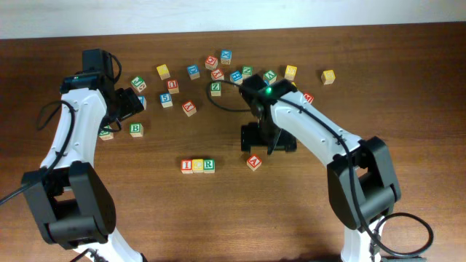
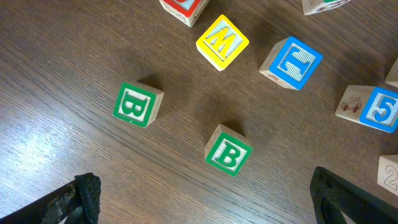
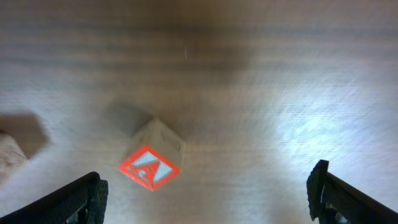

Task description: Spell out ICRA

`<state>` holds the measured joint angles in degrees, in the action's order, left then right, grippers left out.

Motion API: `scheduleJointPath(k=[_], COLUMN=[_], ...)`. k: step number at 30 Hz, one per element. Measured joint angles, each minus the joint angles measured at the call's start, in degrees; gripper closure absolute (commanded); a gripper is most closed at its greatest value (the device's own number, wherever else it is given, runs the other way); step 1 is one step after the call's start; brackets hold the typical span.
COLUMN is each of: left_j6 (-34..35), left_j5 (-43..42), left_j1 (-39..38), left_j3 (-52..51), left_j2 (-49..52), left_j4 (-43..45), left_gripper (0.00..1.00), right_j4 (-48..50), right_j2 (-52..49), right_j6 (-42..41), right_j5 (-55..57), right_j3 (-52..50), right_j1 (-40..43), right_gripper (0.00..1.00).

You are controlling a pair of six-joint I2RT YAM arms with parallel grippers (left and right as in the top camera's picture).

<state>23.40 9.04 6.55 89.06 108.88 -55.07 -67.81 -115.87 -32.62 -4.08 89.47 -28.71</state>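
Observation:
A row of three blocks reading I [image 1: 187,166], C [image 1: 198,165], R [image 1: 209,165] lies at the table's front middle. To its right, apart from the row, a red A block [image 1: 253,161] lies turned at an angle. In the right wrist view the A block [image 3: 150,167] lies on the wood, left of centre between the fingers and touching neither. My right gripper [image 3: 205,199] is open and hovers just behind the block [image 1: 268,144]. My left gripper [image 1: 129,103] is open and empty at the back left, above loose blocks.
Several loose letter blocks are scattered along the back [image 1: 218,69]. Near the left gripper lie two green B blocks [image 2: 135,104] [image 2: 228,152], a yellow block [image 2: 222,42], a blue T block [image 2: 292,62] and a blue 5 block [image 2: 379,109]. A black cable [image 1: 222,102] loops behind the right arm.

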Motion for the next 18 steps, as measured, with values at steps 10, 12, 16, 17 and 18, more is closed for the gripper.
scheduleJointPath(k=[10,12,16,17,18], left_j6=[0.0,0.0,0.0,0.0,0.0], left_j5=[0.0,0.0,0.0,0.0,0.0], left_j1=[0.0,0.0,0.0,0.0,0.0], left_j3=[0.0,0.0,0.0,0.0,0.0], left_j2=[0.0,0.0,0.0,0.0,0.0], left_j4=[0.0,0.0,0.0,0.0,0.0], left_gripper=[0.01,0.01,0.01,0.01,0.01], right_j4=[9.9,11.5,13.0,13.1,13.3], right_j2=[0.0,0.0,0.0,0.0,0.0], right_j6=[-9.0,-9.7,-10.1,-10.3,-10.7], right_j5=[-3.7,-3.5,-1.9,-1.2,-0.7], right_j3=[-8.5,-9.5,-9.9,-9.9,-9.9], right_j1=[-4.6,-5.3,-6.0,-6.0,-5.9], right_gripper=[0.28,0.34,0.43,0.42,0.34])
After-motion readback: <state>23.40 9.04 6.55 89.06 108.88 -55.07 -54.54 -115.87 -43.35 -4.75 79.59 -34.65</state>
